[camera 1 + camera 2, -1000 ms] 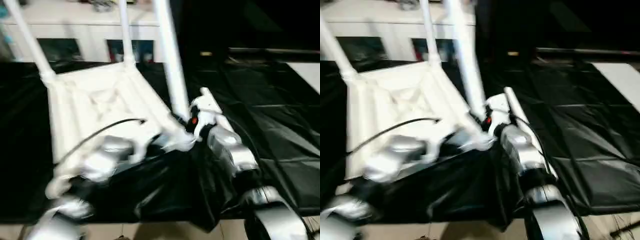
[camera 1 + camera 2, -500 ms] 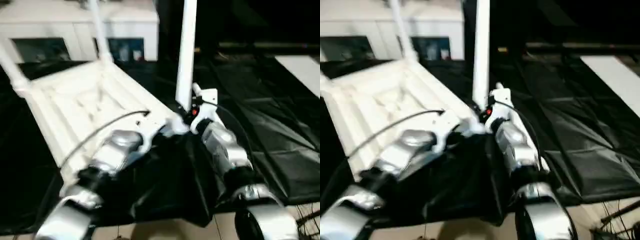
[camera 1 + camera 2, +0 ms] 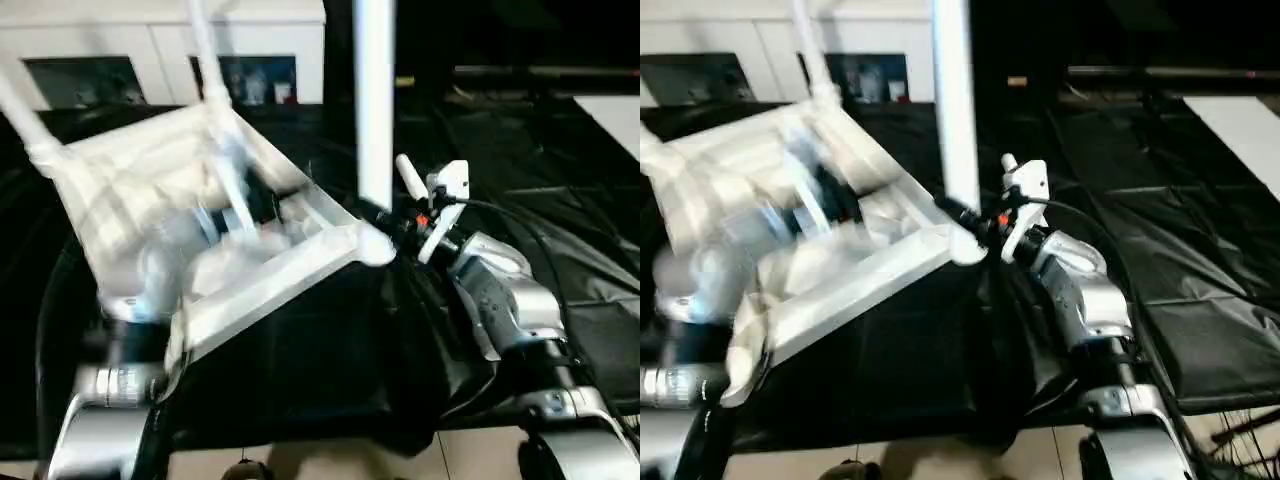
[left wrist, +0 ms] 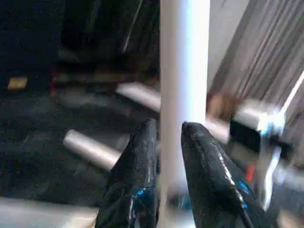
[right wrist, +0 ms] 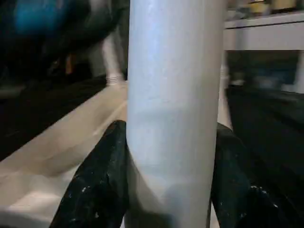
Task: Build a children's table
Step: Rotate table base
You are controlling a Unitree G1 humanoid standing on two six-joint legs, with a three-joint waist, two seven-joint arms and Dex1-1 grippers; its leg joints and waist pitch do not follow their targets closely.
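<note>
The children's table lies upside down and tilted, its ribbed white tabletop [image 3: 285,270] resting on black sheeting. Three white legs stand up from the corner sockets: the near leg [image 3: 373,100] and two far ones [image 3: 205,45] [image 3: 22,115]. My right gripper [image 3: 395,218] is at the base of the near leg, and in the right wrist view its black fingers [image 5: 102,175] press both sides of that leg [image 5: 173,85]. My left arm [image 3: 160,260] is a blur over the tabletop's underside. The left gripper [image 4: 168,129] points at the same leg [image 4: 184,61], fingers slightly apart, holding nothing.
A white cabinet with glass doors [image 3: 160,60] stands behind the table. Crumpled black sheeting [image 3: 560,240] covers the ground to the right and front. A pale panel [image 3: 615,115] lies at the far right, and light floor [image 3: 480,455] shows at the near edge.
My left arm has swung from the near corner across the tabletop's underside, and its fingers have parted. The tabletop has tipped and the near leg stands straighter. The camera has shifted too.
</note>
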